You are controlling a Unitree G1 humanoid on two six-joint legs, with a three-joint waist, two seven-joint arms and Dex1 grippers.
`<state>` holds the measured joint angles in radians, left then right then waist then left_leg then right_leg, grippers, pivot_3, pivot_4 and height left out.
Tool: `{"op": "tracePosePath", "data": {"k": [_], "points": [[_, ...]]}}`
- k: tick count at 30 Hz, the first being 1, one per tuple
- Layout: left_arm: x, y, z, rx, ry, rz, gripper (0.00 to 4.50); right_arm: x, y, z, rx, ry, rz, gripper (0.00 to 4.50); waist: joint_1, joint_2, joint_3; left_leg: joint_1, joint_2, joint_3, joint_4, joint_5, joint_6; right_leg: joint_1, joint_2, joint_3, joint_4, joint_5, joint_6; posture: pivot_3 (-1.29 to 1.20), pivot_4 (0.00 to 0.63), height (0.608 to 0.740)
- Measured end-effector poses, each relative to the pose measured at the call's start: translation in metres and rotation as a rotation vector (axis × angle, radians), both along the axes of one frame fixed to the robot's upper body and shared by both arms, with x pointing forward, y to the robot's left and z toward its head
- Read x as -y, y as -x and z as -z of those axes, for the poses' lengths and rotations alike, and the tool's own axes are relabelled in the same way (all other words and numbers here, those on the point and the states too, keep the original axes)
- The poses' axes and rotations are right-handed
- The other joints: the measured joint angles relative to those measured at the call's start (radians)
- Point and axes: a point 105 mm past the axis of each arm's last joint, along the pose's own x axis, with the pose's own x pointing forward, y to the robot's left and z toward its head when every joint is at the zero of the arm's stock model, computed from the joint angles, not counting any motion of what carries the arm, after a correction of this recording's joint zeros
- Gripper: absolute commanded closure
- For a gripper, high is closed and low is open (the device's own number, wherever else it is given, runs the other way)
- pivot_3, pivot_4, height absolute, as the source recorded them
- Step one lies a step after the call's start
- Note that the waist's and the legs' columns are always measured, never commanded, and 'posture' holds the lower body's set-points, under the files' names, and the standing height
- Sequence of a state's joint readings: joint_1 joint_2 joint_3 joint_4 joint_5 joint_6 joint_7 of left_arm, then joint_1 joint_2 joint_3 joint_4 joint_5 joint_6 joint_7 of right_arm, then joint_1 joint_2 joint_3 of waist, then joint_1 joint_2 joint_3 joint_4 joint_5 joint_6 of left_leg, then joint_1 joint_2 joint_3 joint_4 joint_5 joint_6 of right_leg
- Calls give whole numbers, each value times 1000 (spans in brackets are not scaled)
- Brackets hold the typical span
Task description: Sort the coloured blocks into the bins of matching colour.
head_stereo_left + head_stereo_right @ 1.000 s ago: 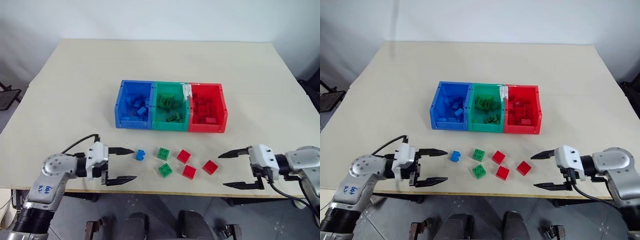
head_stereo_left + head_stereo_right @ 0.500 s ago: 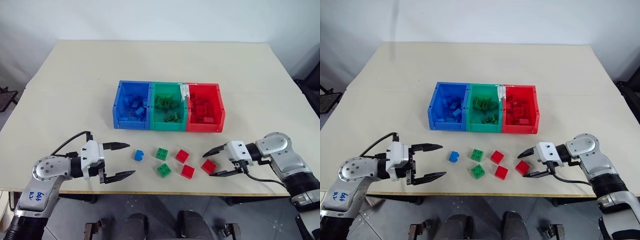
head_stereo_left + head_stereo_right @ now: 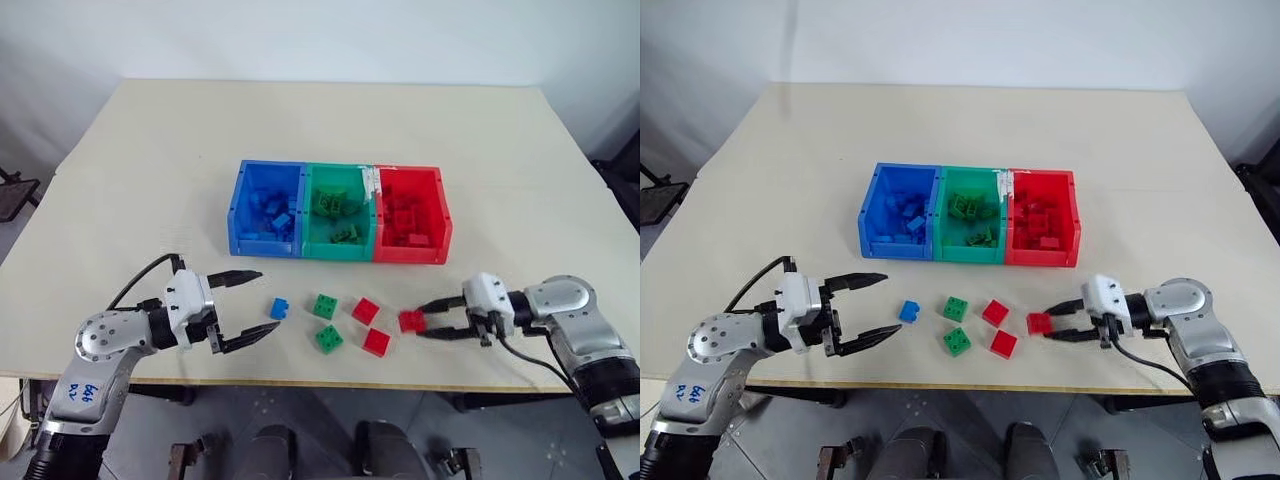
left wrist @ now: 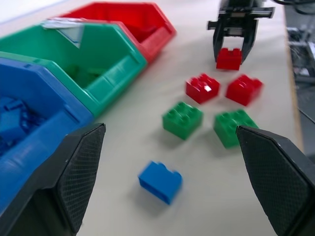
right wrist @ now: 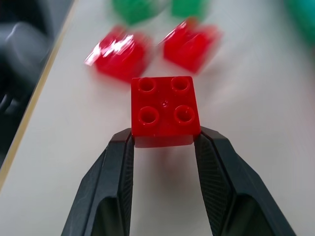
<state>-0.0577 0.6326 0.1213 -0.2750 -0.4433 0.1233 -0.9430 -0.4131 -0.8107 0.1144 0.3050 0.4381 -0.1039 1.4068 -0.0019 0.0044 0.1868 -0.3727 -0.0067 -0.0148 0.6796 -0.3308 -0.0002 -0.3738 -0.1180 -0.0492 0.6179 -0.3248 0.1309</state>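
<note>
Since 1 second ago the right gripper [image 3: 428,320] has swung in from the table's right side and closed; it is now clamping its 2 black fingers on a red block [image 3: 411,320] at the right end of the loose group. Meanwhile the left gripper [image 3: 254,305] is hanging with its fingers spread wide, just beside the blue block [image 3: 279,309] and holding nothing.

Judging by the layout, the step in hand is lifting this red block and carrying it to the red bin [image 3: 446,228], the right-hand tray of the 3 joined bins. To do it well, the gripper is probably needing a straight lift first, so the block is clearing the 2 other red blocks [image 3: 366,311] lying near it, and then a release well inside the bin's walls rather than over the shared rim with the green bin [image 3: 340,254].

Head views are giving the whole route: loose blocks near the front edge, bins farther back, 2 green blocks [image 3: 324,306] between blue and red. From the right wrist, the grip itself is showing clearly: fingers [image 5: 116,162] pressing opposite sides of the block's lower edge, 4 studs facing up.
</note>
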Motion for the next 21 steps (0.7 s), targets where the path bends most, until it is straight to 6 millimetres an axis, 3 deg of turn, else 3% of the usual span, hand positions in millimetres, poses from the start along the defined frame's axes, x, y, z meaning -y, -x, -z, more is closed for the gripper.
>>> {"op": "tracePosePath", "data": {"k": [4, 8, 11, 17, 19, 21], "points": [[0, -3, -7, 13, 27, -25, 0, -1, -28, -52, 88, -183, 214, 3081, -2, 0, 0, 1, 2, 2, 0, 0, -1, -1, 2, -1, 1, 0, 0, 0, 150, 740], [-1, -4, -11, 18, 32, -25, 0, -8, -61, -80, 129, -297, 380, 3081, -1, 0, 0, 0, 1, 3, 0, -1, -1, -2, 2, 0, 2, 0, 0, 0, 150, 740], [-2, -5, -12, 16, 28, -26, 0, -8, -79, -88, 154, -286, 459, 2103, 2, 0, 0, -1, 1, 2, -1, -1, -1, -3, 2, 0, 2, 0, -1, 0, 150, 740], [-5, -6, -9, -58, 28, -30, 0, -6, -87, -83, 169, -233, 495, 91, 0, 1, 0, -3, 0, 2, -3, -2, 2, -4, 3, -2, 2, 0, -1, 0, 150, 740], [-4, -6, -11, -60, 30, -19, 0, 1, -82, -84, 183, -222, 495, 24, 3, 1, 0, -3, -1, 1, -4, -2, 2, -4, 3, -3, 2, 0, -1, 0, 150, 740], [-2, -9, -16, -45, 31, -6, 0, 17, -64, -78, 187, -200, 475, 24, 19, 1, 0, -4, -1, -1, -4, -3, 3, -3, 4, -3, 1, 0, -1, 0, 150, 740]]}}
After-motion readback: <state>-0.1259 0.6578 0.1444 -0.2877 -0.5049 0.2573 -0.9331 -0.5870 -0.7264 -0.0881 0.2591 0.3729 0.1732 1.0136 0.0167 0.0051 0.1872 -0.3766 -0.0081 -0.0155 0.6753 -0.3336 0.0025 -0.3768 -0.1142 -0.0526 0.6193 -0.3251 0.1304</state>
